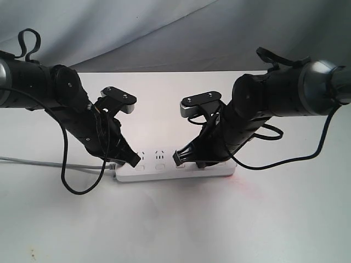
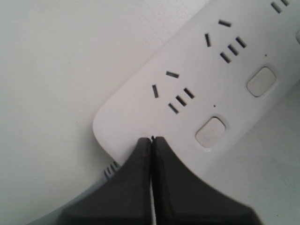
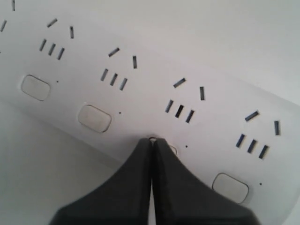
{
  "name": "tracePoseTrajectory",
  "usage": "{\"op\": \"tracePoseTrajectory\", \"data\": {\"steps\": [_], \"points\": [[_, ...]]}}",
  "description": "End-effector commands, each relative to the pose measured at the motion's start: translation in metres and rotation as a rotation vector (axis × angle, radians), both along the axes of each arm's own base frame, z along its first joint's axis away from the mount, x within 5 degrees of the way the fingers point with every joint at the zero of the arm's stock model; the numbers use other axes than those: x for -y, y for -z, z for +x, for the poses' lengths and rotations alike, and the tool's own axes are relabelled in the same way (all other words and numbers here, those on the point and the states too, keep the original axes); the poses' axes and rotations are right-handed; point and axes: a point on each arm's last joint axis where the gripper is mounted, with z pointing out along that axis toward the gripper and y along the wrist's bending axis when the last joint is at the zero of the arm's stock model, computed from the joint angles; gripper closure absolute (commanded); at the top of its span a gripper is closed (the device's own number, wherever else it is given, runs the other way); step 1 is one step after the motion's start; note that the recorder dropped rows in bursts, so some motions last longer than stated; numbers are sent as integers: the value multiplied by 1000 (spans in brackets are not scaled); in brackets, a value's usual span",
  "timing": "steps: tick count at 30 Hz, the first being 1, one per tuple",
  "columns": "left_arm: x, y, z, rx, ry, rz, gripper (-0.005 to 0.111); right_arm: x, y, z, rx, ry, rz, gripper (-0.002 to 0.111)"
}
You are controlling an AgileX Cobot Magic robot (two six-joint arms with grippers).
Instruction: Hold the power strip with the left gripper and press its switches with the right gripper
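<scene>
White table [image 1: 175,230] is filling the foreground, and a grey cloth [image 1: 164,33] is hanging behind it. Strip [image 1: 164,171] is lying flat across the middle of the table, outlets facing up, with its cord [image 1: 33,161] trailing off toward my left side. Left gripper [image 1: 135,159] is reaching down at a slant onto the cord end of the strip. Its fingers are pressed fully together with nothing between them, and their tips are resting on the strip's top face near the edge, just beside the end switch [image 2: 210,131]. Right gripper [image 1: 177,157] is coming down from the opposite side, also fully closed and empty. Its tips are sitting on one switch [image 3: 172,149], which is mostly hidden under them. Only a sliver of that button is showing in the right wrist view, so I cannot tell whether it is being pushed in. Two other switches are showing on one side of the tips and one on the other. Both arms are angling inward, well apart from each other.
</scene>
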Motion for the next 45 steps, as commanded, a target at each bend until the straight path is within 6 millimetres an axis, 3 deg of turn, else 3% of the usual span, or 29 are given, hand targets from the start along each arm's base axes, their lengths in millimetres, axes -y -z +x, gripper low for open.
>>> {"op": "tracePoseTrajectory", "data": {"steps": [1, 8, 18, 21, 23, 25, 28, 39, 45], "points": [[3, -1, 0, 2, -12, -10, 107, 1, 2, 0, 12, -20, -17, 108], [3, -1, 0, 2, -12, -10, 107, 2, 3, -1, 11, -18, -20, 108], [3, -1, 0, 2, -12, -10, 107, 3, 37, -3, -70, -23, -83, 108], [3, -1, 0, 2, -12, -10, 107, 4, 38, -3, -77, -26, -88, 108], [3, -1, 0, 2, -12, -10, 107, 3, 27, -3, -56, -20, -66, 108], [3, -1, 0, 2, -12, -10, 107, 2, -6, -2, 19, 2, 14, 108], [3, -1, 0, 2, -12, -10, 107, 0, -31, -4, 82, -2, 71, 108], [3, -1, 0, 2, -12, -10, 107, -18, -29, -14, 124, -69, 87, 108], [3, -1, 1, 4, -12, -10, 107, -22, -12, -13, 110, -86, 65, 108]]}}
